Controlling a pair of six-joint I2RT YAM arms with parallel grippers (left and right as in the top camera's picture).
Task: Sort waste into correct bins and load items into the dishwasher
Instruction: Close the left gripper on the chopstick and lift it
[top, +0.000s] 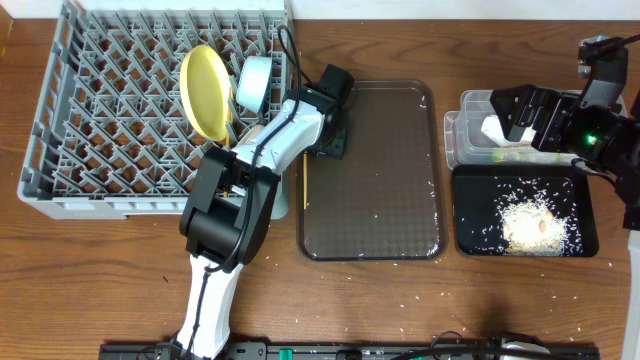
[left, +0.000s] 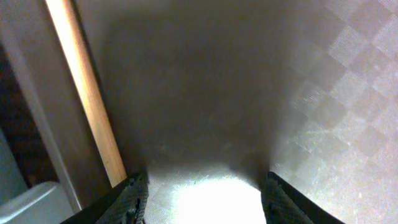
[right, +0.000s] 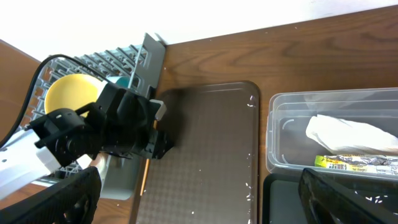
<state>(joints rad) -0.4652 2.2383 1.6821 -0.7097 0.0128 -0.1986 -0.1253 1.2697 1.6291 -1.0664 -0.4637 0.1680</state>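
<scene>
My left gripper (top: 328, 145) is open and low over the left edge of the brown serving tray (top: 380, 200). A wooden chopstick (top: 304, 190) lies along that edge, just left of the left finger in the left wrist view (left: 87, 93); nothing is between the fingers (left: 202, 198). The yellow plate (top: 205, 92) and light blue bowl (top: 252, 82) stand in the grey dish rack (top: 100, 110). My right gripper (top: 520, 118) is open and empty above the clear tub (top: 455, 140), which holds the white napkin (right: 348, 134) and green-yellow wrapper (right: 357, 163). Rice scraps (top: 530, 225) lie in the black tray (top: 470, 240).
Loose rice grains are scattered on the brown tray. The left arm stretches from the table's front edge up past the rack's right side. White bowl and cup are out of view; a second chopstick is in the rack by the yellow plate.
</scene>
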